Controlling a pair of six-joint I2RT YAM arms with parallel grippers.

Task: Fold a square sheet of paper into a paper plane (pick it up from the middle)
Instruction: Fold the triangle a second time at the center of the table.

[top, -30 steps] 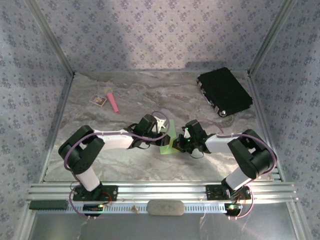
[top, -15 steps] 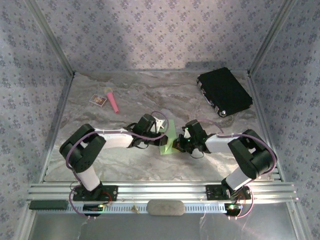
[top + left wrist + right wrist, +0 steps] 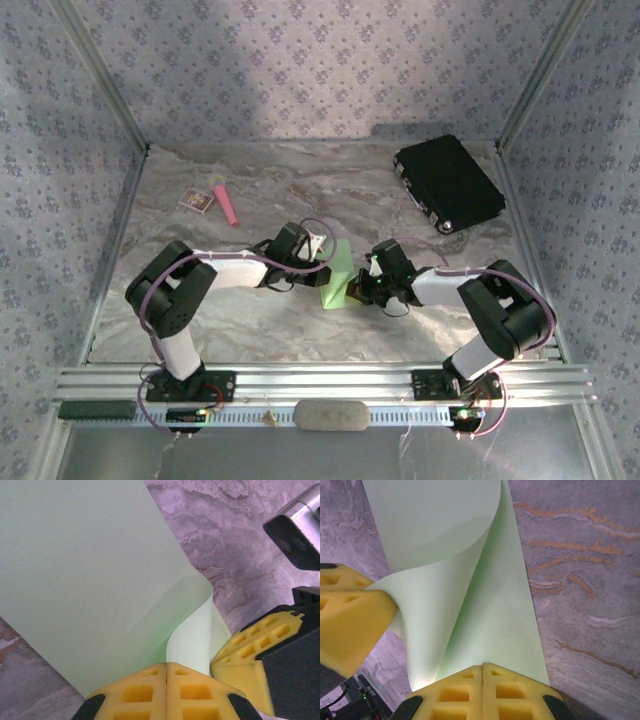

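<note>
Looking down on a grey marbled table first, boxed in by patterned walls. Next biggest, a black case parked at the far right corner, well apart from the action. Mid-table, got the left gripper and the right gripper reaching in toward each other, with the square sheet of paper caught between them, lime green and lying mostly flat with one part curled over. Up close from the left wrist: clamped tight on the sheet's near edge, yellow pads squeezed together, paper curling into a soft roll right there, with a pad of the right gripper just beside. Same deal from the right wrist: clenched on the paper's bottom edge, pads pressed together, left gripper's pad touching the curled flap. Way off at far left, a pink stick, and just beside it a small card.
</note>
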